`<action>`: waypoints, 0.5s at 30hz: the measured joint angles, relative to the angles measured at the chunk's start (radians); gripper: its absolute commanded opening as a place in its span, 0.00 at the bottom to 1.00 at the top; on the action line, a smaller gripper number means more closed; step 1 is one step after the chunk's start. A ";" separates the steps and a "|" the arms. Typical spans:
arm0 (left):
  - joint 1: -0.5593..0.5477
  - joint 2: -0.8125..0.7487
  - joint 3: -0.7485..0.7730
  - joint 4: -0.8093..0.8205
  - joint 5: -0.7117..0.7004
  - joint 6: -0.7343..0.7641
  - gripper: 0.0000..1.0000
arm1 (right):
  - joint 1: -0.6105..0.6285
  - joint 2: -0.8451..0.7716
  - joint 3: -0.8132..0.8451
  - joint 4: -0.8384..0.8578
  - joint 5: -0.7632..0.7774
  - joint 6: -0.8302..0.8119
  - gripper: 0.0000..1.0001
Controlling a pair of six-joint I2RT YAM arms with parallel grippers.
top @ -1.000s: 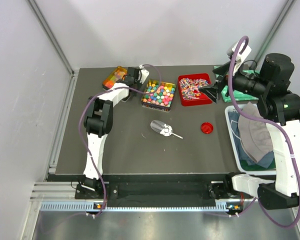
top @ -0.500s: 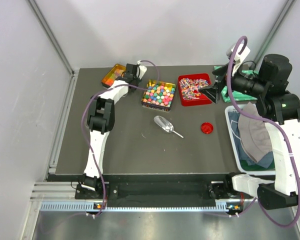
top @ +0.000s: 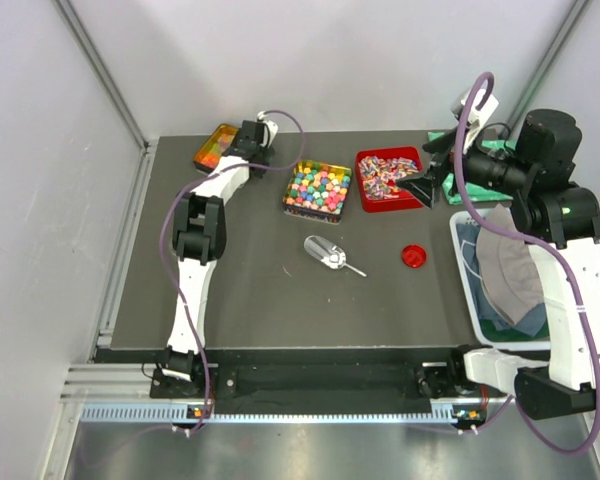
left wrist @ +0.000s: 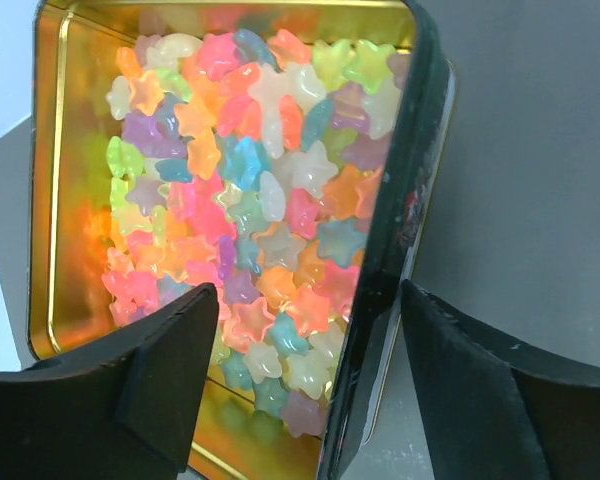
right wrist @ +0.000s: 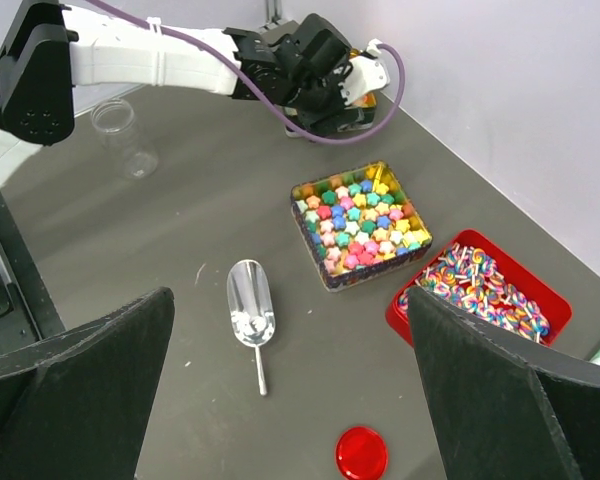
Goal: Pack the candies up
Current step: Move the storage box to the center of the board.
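Nearest the arm bases, a metal scoop (top: 328, 254) lies on the dark tabletop (top: 260, 295). A red lid (top: 413, 255) lies flat to its right, well apart from it. At the right edge, a white tray (top: 466, 282) holds folded cloths (top: 502, 275). A clear jar (right wrist: 125, 130) stands upright by the left arm's elbow (only the right wrist view shows it).

Farther back, the candies (top: 318, 186) fill a square tin (right wrist: 380, 270) at mid-table. Just beside it on the right is a red tray (top: 390, 208) of striped sweets (top: 383, 175). The right gripper (top: 422, 186) hangs above that tray's right edge, spread wide and empty.

At the far left corner, the left gripper (left wrist: 308, 300) stands parted astride one wall of a gold tin (left wrist: 68, 250) of translucent star-shaped sweets (left wrist: 250, 200). It seems not to be clamping the wall, though contact is hard to judge.
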 measured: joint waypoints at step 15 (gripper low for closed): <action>-0.049 -0.277 -0.268 -0.041 0.175 -0.092 0.99 | -0.002 -0.004 -0.005 0.003 -0.011 0.002 0.99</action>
